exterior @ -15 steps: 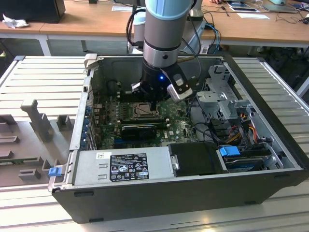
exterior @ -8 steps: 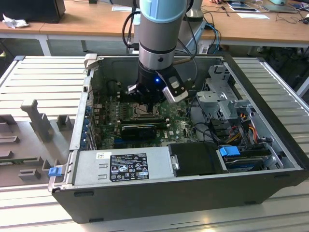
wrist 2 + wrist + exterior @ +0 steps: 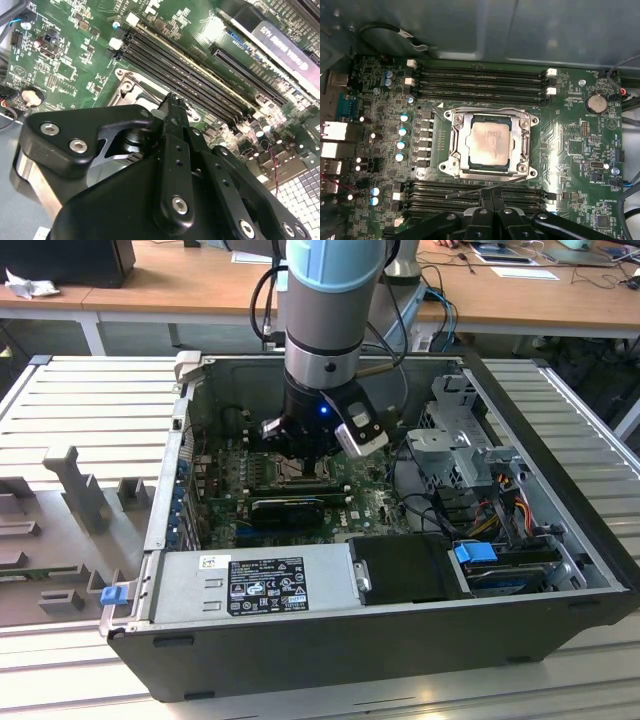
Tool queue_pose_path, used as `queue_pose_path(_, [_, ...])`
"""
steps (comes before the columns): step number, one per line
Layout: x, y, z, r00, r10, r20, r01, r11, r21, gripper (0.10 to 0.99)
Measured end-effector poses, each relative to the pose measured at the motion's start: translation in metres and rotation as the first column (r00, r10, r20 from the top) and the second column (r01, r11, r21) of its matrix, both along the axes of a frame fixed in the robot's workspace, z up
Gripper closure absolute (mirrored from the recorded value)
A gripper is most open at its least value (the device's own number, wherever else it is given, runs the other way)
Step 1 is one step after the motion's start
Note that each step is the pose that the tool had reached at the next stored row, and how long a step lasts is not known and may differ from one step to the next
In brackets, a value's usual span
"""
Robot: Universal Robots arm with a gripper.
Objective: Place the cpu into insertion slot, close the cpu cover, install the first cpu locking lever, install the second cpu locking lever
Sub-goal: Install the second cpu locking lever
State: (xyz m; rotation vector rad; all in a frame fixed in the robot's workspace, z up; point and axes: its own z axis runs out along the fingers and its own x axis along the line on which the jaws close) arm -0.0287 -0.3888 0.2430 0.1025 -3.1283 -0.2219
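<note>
Inside the case, cpu (image 3: pixel 490 144) sits in the insertion slot (image 3: pixel 451 150), cpu cover (image 3: pixel 490 114) down over it. Our hand (image 3: pixel 490 192), fingers together and empty, hangs just beside the near lever (image 3: pixel 485 186). Risk: slipping onto memory slots (image 3: pixel 475 197); little open room there.

In the exterior view the arm (image 3: pixel 325 335) hides the slot, and its upper part runs off the picture's top edge. In the second wrist view the gripper (image 3: pixel 172 107) covers most of the cover (image 3: pixel 131 82). In the first wrist view the gripper's body is cut by the edge.
</note>
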Motion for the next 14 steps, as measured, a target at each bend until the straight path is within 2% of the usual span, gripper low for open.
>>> queue_pose_path(7, [0.0002, -0.0022, 0.0, 1.0, 0.0, -0.0001, 0.0, 1.0, 0.0, 0.98])
queue_pose_path(9, [0.0001, -0.0039, 0.0, 1.0, 0.0, -0.0007, 0.0, 1.0, 0.004, 0.98])
queue_pose_path(11, [0.0001, -0.0056, -0.0001, 1.0, 0.0, -0.0039, 0.0, 0.9998, 0.018, 0.98])
queue_pose_path(13, [-0.0018, -0.0069, -0.0003, 1.0, 0.0, -0.0045, 0.0, 0.9992, 0.041, 0.98])
queue_pose_path(14, [-0.0039, -0.0071, -0.0005, 1.0, 0.0, -0.0045, 0.0, 0.999, 0.045, 0.98])
